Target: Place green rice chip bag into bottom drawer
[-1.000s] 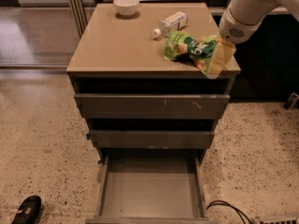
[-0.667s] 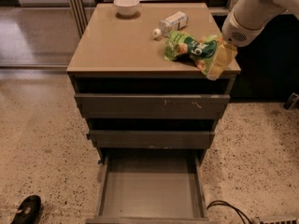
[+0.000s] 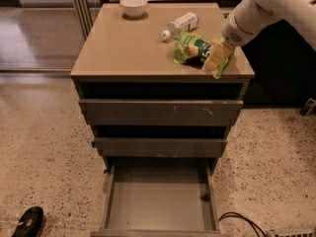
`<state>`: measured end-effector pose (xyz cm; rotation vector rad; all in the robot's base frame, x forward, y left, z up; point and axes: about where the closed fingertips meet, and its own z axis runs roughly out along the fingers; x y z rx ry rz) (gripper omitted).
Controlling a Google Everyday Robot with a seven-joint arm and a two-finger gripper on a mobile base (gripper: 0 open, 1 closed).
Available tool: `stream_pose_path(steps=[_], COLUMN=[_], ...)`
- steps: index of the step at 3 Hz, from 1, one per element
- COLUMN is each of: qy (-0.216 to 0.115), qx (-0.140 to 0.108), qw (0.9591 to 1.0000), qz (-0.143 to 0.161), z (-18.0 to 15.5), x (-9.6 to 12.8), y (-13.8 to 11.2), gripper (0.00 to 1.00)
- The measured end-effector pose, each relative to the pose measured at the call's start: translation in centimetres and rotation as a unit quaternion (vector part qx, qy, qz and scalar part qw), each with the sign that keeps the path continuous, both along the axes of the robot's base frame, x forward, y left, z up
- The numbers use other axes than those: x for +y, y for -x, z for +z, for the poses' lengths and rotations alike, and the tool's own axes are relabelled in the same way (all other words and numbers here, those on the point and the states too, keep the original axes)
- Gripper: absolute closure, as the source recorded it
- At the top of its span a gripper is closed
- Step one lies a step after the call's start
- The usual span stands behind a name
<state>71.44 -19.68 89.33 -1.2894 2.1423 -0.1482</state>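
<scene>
The green rice chip bag (image 3: 190,48) lies crinkled on the cabinet top near its right front corner. My gripper (image 3: 217,58) comes down from the upper right and sits over the bag's right end, touching or partly covering it. The bottom drawer (image 3: 160,199) is pulled wide open below, and its flat grey floor shows nothing inside. The bag's right end is only partly hidden behind the gripper.
A white-labelled plastic bottle (image 3: 181,23) lies just behind the bag. A white bowl (image 3: 134,5) stands at the back of the cabinet top (image 3: 123,48). The top drawer (image 3: 160,111) and the middle drawer (image 3: 160,146) stick out slightly. A black shoe (image 3: 28,221) and a cable (image 3: 242,221) lie on the floor.
My arm has shifted slightly to the left above the bag. The gripper stays at the bag's right end, and the bag has hardly moved.
</scene>
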Motion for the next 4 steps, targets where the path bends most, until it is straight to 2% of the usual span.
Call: stream_pose_path(steps=[1,2,3,4], qy=[-0.025,-0.035,-0.037,-0.037], qx=[-0.002,0.024,0.027,0.027], qw=[0.9993,0.9969,0.9966,0.9965], qz=[0.028,0.067,0.069,0.069], z=[-1.1,-3.4,-3.7,-3.7], x=[2.7,5.5,5.7,5.7], y=[-3.1,-4.8,-5.0,-5.0], gripper=[0.00,0.00,0.18,0.41])
